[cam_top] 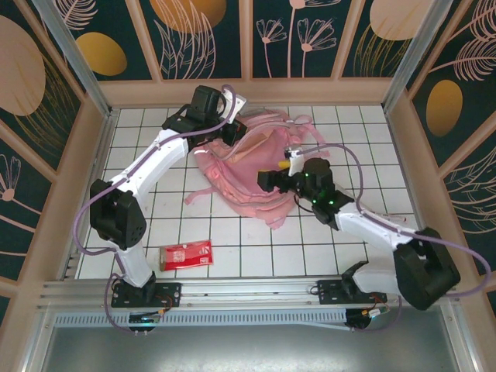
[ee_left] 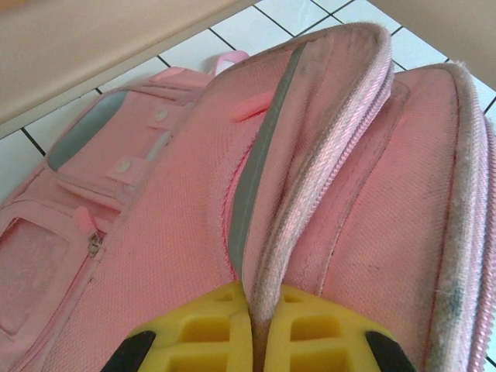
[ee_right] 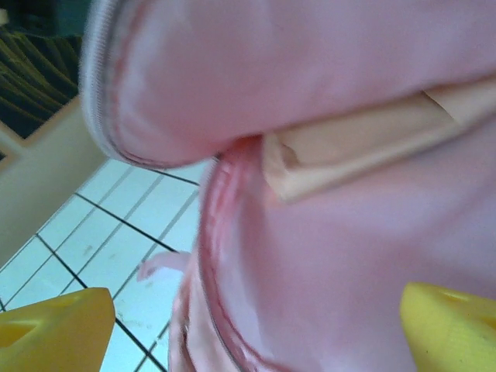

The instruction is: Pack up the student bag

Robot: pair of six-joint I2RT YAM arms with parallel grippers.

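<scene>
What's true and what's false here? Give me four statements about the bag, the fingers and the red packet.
1. The left fingers pinch the student bag's zip edge. True.
2. The right fingers are clamped shut. False: they stand wide apart at the bag's opening.
3. A red packet lies on the table, outside the bag. True.
4. The bag is blue. False: it is pink.

One student bag [cam_top: 232, 186], one flat red packet [cam_top: 186, 255], one beige pouch [ee_right: 356, 151]
</scene>
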